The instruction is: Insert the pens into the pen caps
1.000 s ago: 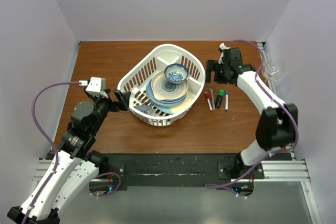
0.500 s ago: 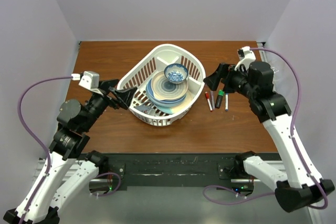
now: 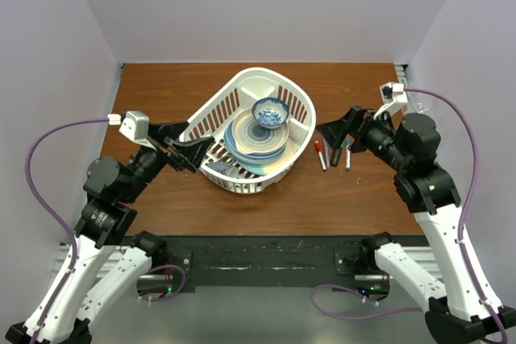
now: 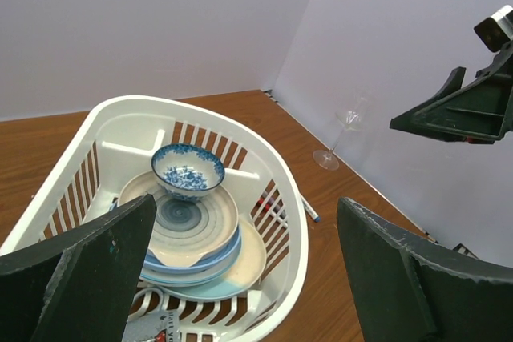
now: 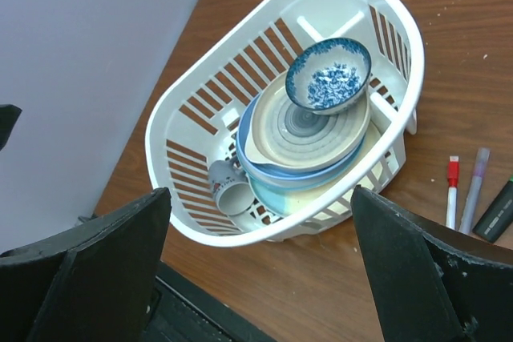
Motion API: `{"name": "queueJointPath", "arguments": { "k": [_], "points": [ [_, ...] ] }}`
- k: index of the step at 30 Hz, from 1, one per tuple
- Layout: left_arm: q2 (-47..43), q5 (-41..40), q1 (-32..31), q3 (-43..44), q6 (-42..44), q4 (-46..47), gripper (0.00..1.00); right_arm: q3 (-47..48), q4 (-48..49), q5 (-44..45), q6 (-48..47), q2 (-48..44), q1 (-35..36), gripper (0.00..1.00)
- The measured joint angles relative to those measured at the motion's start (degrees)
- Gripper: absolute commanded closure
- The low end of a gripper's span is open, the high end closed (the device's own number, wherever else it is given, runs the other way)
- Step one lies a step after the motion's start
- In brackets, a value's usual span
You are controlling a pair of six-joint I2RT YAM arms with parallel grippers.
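The pens (image 3: 336, 153) lay in a short row on the bare table (image 3: 161, 94), just right of the white basket (image 3: 211, 114). Their long axes ran roughly from the near edge toward the back wall, side by side and almost parallel. The right gripper (image 3: 334, 128) hung over their far ends with its fingers spread wide and empty, pointing left toward the basket. The row therefore sat well below it and a little to the near side. In the right wrist view the red-tipped pen (image 5: 451, 198) and the black marker (image 5: 497, 214) showed at the right edge, beside the right finger rather than between the two. To straddle one, the wrist would probably need to swing toward them and turn across the barrel. A red cap (image 5: 453, 171) sat at the end of its pen, but I could not tell whether it was pushed on or only touching. The left gripper (image 3: 193, 147), also wide open and holding nothing, faced the basket from the far side, well apart from the pens, which made the right arm plainly the nearer one. Compared with a second earlier, the right arm had raised its gripper and turned it. The left arm had lifted slightly, and the pens had not shifted.
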Motion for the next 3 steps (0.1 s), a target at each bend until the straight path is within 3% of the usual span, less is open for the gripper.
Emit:
{"name": "queueJointPath", "arguments": {
  "k": [3],
  "points": [
    [0.00, 0.15, 0.00, -0.02, -0.02, 0.09, 0.00, 0.00, 0.76, 0.00, 0.07, -0.52, 0.00, 0.01]
  ]
}}
